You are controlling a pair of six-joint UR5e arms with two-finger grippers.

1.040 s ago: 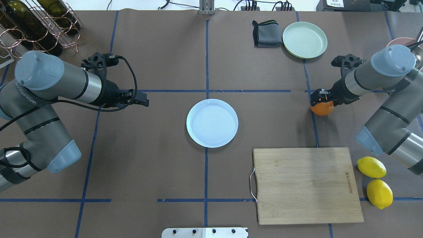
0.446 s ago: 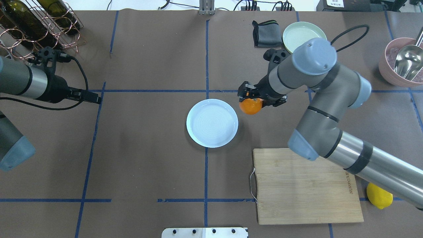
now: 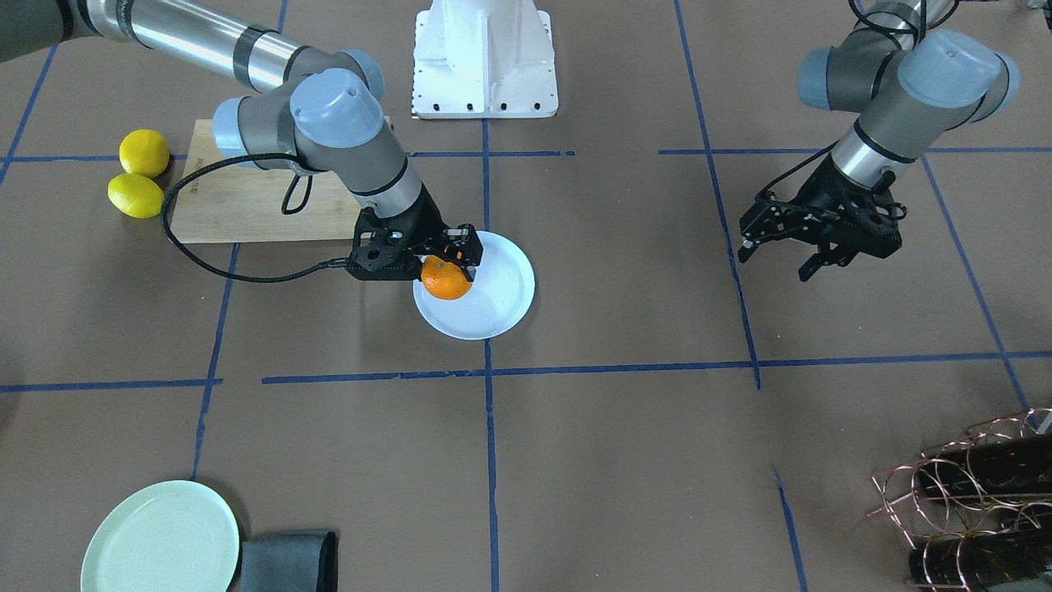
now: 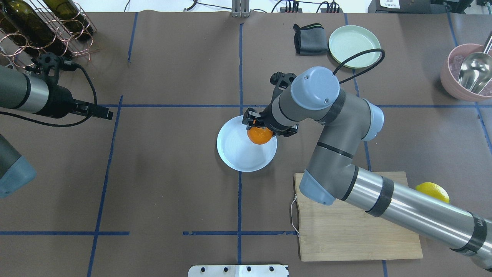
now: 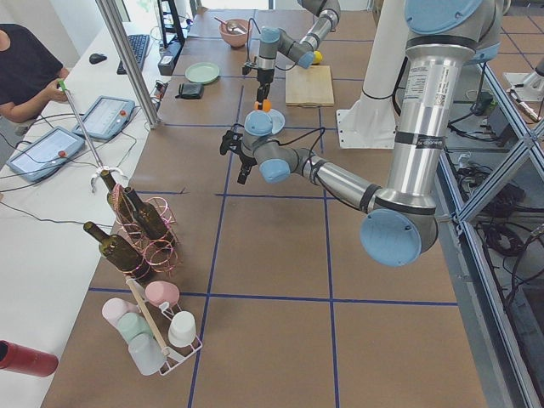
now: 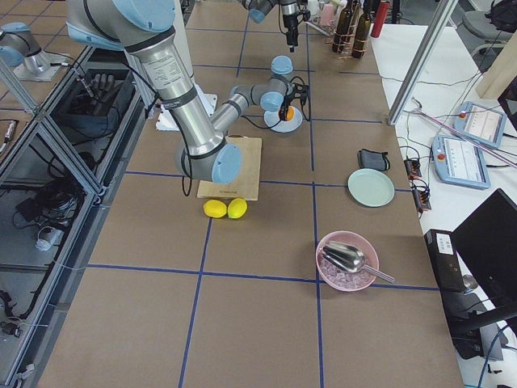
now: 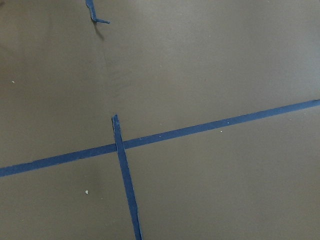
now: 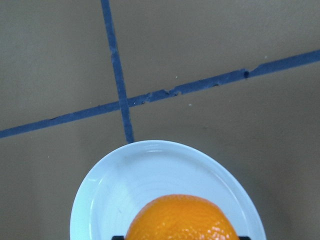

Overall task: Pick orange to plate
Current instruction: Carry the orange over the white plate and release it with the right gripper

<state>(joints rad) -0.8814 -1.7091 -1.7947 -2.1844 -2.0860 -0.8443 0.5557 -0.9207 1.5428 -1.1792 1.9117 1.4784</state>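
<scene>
My right gripper [image 4: 258,129] is shut on the orange [image 4: 260,135], a small bright-orange fruit. It holds the orange over the far right part of the pale bluish-white plate [image 4: 238,154] at the table's middle. The front-facing view shows the orange [image 3: 447,280] over the plate [image 3: 497,304] near the rim, between the right gripper's [image 3: 445,261] fingers. In the right wrist view the orange [image 8: 182,220] fills the bottom edge above the plate [image 8: 125,185]. I cannot tell whether it touches the plate. My left gripper [image 3: 774,259] hangs open and empty, far from the plate.
A wooden cutting board [image 4: 357,219] lies under the right arm, with a yellow lemon [image 4: 432,191] beside it. A mint-green plate [image 4: 354,45] and a grey cloth [image 4: 309,38] sit at the back. A pink bowl with a scoop [image 4: 453,77] and a bottle rack [image 4: 38,27] occupy the far corners.
The right arm has carried the orange leftward from the table's right side to over the plate. The left arm has drawn back toward the left edge.
</scene>
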